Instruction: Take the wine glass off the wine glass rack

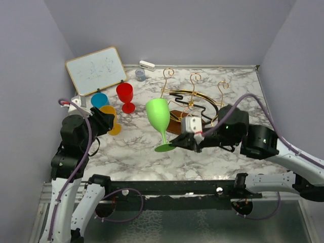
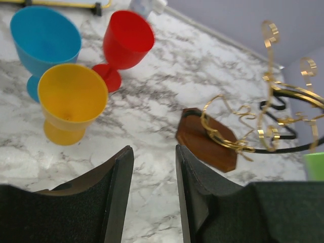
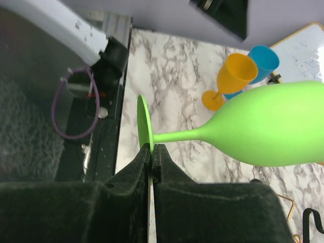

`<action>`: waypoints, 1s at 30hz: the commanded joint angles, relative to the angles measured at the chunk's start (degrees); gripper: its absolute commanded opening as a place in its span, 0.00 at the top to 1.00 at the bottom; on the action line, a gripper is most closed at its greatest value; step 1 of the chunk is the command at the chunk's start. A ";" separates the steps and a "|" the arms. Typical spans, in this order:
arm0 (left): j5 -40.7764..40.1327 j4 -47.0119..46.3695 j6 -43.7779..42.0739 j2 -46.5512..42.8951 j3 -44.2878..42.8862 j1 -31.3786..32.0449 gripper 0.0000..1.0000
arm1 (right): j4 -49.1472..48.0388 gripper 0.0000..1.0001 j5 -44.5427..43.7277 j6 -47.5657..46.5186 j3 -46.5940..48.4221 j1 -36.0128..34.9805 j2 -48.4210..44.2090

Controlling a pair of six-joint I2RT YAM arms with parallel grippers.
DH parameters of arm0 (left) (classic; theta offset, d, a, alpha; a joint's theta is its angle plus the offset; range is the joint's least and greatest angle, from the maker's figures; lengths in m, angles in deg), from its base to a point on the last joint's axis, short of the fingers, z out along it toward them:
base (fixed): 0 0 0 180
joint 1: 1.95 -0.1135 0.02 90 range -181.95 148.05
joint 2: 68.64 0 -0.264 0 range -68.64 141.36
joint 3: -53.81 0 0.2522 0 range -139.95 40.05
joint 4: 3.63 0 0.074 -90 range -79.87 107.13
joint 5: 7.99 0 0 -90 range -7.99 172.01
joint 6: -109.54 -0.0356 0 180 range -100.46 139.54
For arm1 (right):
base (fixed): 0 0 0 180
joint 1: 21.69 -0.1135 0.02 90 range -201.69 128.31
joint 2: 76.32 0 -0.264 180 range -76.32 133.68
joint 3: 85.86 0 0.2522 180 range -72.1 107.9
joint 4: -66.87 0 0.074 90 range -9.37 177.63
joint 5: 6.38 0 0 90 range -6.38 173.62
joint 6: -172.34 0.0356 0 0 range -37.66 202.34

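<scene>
- So, right jaws pinched shut on the foot rim of the green wine glass (image 1: pixel 158 115), tilted, clear of the rack (image 1: pixel 194 104), at its 9 o'clock.
- Left jaws parted, holding nothing.
- Seems past the unhooking step; next, probably passed to the left jaws, gently.

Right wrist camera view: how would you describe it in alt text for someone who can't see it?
The right gripper is shut on the rim of the foot of the green wine glass, whose stem and bowl stretch to the right across the view. Beyond it, an orange glass and a blue glass stand on the marble table.
</scene>
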 commanded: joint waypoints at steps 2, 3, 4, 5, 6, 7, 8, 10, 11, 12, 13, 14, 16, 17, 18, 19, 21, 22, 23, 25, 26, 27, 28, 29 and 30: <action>8.68 7.91 5.12 1.43 -13.25 0.35 0.58 | -3.97 0.99 -23.21 -18.50 -12.21 -18.23 -1.65; 9.01 10.14 5.28 2.01 -15.34 0.35 0.58 | -5.95 0.99 -26.37 -20.30 -14.86 -21.02 -1.96; 9.28 12.26 5.34 2.46 -17.09 0.35 0.57 | -8.31 0.99 -28.59 -22.21 -17.42 -23.20 -2.52; 9.59 14.48 5.39 2.93 -18.64 0.35 0.57 | -11.01 0.99 -31.30 -24.40 -20.38 -25.47 -3.17; 10.13 16.39 5.51 3.15 -19.67 0.35 0.57 | -13.90 0.99 -34.17 -26.62 -23.21 -27.32 -3.75; 11.68 17.93 5.68 3.26 -20.12 0.35 0.57 | -16.43 0.99 -37.12 -28.91 -25.78 -28.99 -4.06; 13.41 19.34 5.72 3.33 -20.10 0.35 0.57 | -18.84 0.99 -39.86 -31.31 -28.29 -30.51 -4.05; 17.53 21.38 5.83 3.31 -19.20 0.30 0.57 | -23.96 0.99 -44.85 -35.80 -33.10 -33.03 -3.70; 19.94 22.04 5.81 3.14 -18.08 0.34 0.57 | -27.24 0.99 -46.88 -38.08 -35.55 -34.11 -3.68; 22.30 22.42 5.83 2.87 -17.08 0.34 0.57 | -30.69 0.99 -48.92 -40.60 -38.02 -35.02 -3.86; 24.53 22.64 5.71 2.34 -15.82 0.34 0.57 | -34.45 0.99 -50.08 -43.58 -40.62 -35.87 -4.20; 25.96 22.82 5.71 1.80 -14.56 0.35 0.57 | -37.71 0.99 -52.08 -46.27 -42.81 -36.43 -4.38; 27.96 23.29 5.73 0.28 -12.16 0.30 0.57 | -43.22 0.99 -53.83 -51.06 -46.42 -36.92 -4.06; 28.37 23.48 5.67 -0.26 -11.30 0.34 0.57 | -44.67 0.99 -54.16 -52.83 -47.56 -36.99 -3.54; 28.67 23.64 5.65 -0.84 -10.48 0.30 0.57 | -45.81 0.99 -54.50 -54.32 -48.55 -37.12 -2.80; 29.08 23.60 5.66 -1.35 -9.81 0.34 0.57 | -46.73 0.99 -54.71 -55.41 -49.39 -37.21 -2.02; 30.30 22.91 6.42 -2.34 -7.98 0.34 0.57 | -49.21 0.99 -55.12 -58.11 -51.18 -37.41 -0.24; 31.38 22.30 6.95 -2.88 -6.90 0.35 0.57 | -50.78 0.99 -55.46 -59.57 -52.13 -37.48 0.78; 32.76 21.48 7.38 -3.52 -5.89 0.35 0.57 | -52.23 0.99 -55.82 -60.98 -52.80 -37.55 1.83; 33.67 20.88 8.01 -4.35 -4.75 0.35 0.57 | -55.42 0.99 -56.50 -63.77 -54.03 -37.57 3.68; 33.80 20.91 8.00 -4.74 -4.44 0.35 0.57 | -57.30 0.99 -56.53 -64.85 -54.47 -37.67 4.27; 33.85 21.01 7.95 -4.92 -4.32 0.35 0.57 | -58.07 0.99 -56.49 -65.64 -54.75 -37.72 4.77; 33.82 21.22 7.91 -5.14 -4.20 0.35 0.57 | -58.63 0.99 -56.31 -66.17 -54.90 -37.74 5.21; 33.74 21.43 7.79 -5.29 -4.25 0.35 0.57 | -59.05 0.99 -56.20 -66.54 -55.01 -37.89 5.56; 33.72 21.55 7.74 -5.34 -4.18 0.35 0.57 | -59.71 0.99 -56.18 -66.99 -55.14 -37.91 5.86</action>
